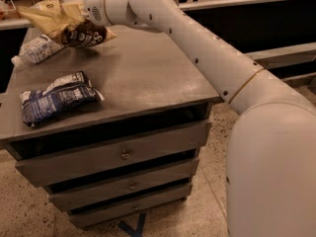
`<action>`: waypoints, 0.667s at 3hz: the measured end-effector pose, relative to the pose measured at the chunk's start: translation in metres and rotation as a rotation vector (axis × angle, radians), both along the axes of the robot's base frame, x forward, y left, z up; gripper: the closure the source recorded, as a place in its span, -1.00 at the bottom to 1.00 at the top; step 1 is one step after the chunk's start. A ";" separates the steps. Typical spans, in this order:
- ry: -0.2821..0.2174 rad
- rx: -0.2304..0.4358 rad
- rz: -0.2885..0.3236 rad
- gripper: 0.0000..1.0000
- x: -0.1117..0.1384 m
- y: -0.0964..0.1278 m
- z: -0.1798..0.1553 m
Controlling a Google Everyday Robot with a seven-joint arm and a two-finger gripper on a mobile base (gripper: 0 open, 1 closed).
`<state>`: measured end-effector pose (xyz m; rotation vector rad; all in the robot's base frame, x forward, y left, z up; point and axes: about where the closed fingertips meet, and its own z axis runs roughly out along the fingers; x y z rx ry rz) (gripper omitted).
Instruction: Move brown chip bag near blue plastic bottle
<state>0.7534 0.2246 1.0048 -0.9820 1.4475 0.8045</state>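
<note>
My gripper (pixel 75 13) is opening to let go of the crinkly tan-yellow and dark brown chip bag (pixel 58 24) above the far left corner of the grey drawer cabinet's top (pixel 143 68), just beside the small clear plastic bottle (pixel 35 50) with a pale blue label, lying on its side. I am worrying that releasing here is risking the bag nudging that bottle, rolling it off the edge.
</note>
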 end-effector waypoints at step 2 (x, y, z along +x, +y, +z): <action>0.044 -0.020 -0.008 -0.30 -0.002 0.007 -0.012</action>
